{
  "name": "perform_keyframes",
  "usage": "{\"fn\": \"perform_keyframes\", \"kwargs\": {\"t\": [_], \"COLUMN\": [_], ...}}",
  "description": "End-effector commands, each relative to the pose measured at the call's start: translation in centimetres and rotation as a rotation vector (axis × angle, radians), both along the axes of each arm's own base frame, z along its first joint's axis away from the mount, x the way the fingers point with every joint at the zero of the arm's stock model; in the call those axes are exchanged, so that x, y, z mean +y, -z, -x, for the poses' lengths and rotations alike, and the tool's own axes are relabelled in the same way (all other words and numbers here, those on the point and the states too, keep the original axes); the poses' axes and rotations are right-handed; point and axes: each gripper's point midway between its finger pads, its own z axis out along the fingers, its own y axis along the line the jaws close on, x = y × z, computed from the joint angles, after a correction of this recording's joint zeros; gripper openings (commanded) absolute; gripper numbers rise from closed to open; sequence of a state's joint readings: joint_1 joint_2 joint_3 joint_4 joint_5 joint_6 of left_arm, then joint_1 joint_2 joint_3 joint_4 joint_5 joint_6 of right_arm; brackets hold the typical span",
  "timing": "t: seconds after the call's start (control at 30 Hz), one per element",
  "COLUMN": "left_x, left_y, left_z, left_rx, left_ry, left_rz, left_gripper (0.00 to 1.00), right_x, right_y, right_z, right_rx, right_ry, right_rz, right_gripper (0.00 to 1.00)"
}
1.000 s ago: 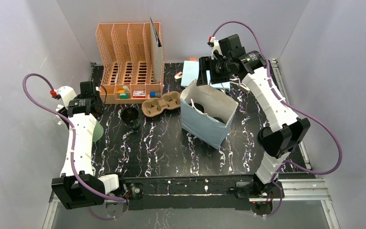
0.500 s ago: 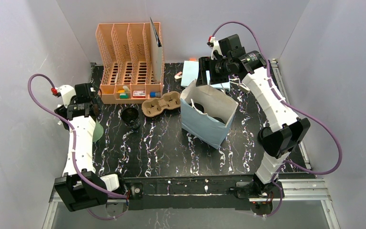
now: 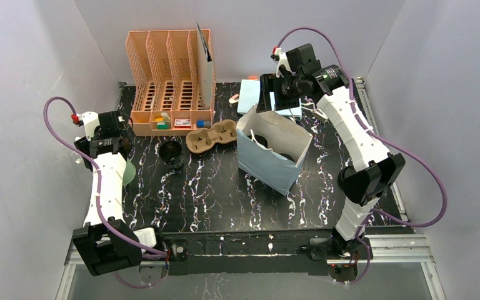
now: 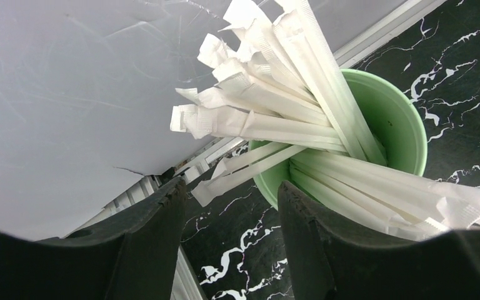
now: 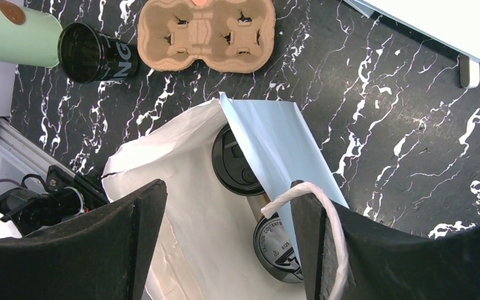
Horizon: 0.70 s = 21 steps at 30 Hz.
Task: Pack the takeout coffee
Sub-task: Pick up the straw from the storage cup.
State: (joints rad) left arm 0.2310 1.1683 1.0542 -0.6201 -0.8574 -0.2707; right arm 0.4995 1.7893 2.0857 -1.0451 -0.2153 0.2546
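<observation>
From above, a dark cup (image 3: 171,154) is seen on the counter (image 3: 212,194) beside the pulp carrier (image 3: 211,135); at the left wrist, the left fingers (image 4: 144,250) are held apart, empty, near a green cup (image 4: 406,125) of straws (image 4: 275,94); at the right wrist, the right fingers (image 5: 125,250) are spread empty over the blue bag (image 5: 287,144) containing two lidded cups (image 5: 232,165).

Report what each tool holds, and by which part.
Nothing is held: the left tool stands open at the straws, the right tool open above the bag.
</observation>
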Motion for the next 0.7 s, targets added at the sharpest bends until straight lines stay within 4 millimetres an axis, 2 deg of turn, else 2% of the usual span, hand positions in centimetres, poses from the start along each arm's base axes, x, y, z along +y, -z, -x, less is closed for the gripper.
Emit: {"fn": "perform_keyframes", "kwargs": {"t": [0.0, 0.2, 0.4, 0.47, 0.6, 0.67], "left_x": [0.9, 1.4, 1.9, 1.9, 2.0, 1.9], "left_y": [-0.2, 0.2, 0.7, 0.9, 0.4, -0.2], "left_z": [0.2, -0.2, 0.4, 0.4, 0.7, 0.6], "left_rx": [0.016, 0.013, 0.030, 0.025, 0.014, -0.006], "left_ry": [-0.030, -0.049, -0.100, -0.115, -0.158, -0.163], "left_rz": [-0.045, -0.041, -0.048, -0.038, -0.039, -0.034], "left_gripper": [0.52, 0.49, 0.44, 0.37, 0.12, 0.08], "right_x": [0.6, 0.9, 1.1, 1.1, 0.9, 0.9], "right_y": [-1.3, -1.4, -1.1, -1.1, -0.9, -0.8], "right_z": [-0.3, -0.7, -1.2, -1.3, -1.5, -1.5], "right_rx": [-0.029, -0.039, -0.039, -0.041, -0.029, -0.024], "right_ry": [-0.034, -0.044, -0.053, -0.055, -0.055, -0.055], "right_rz": [-0.027, -0.023, -0.017, -0.018, -0.024, -0.031], "right_gripper": [0.80, 0.80, 0.80, 0.80, 0.79, 0.78]}}
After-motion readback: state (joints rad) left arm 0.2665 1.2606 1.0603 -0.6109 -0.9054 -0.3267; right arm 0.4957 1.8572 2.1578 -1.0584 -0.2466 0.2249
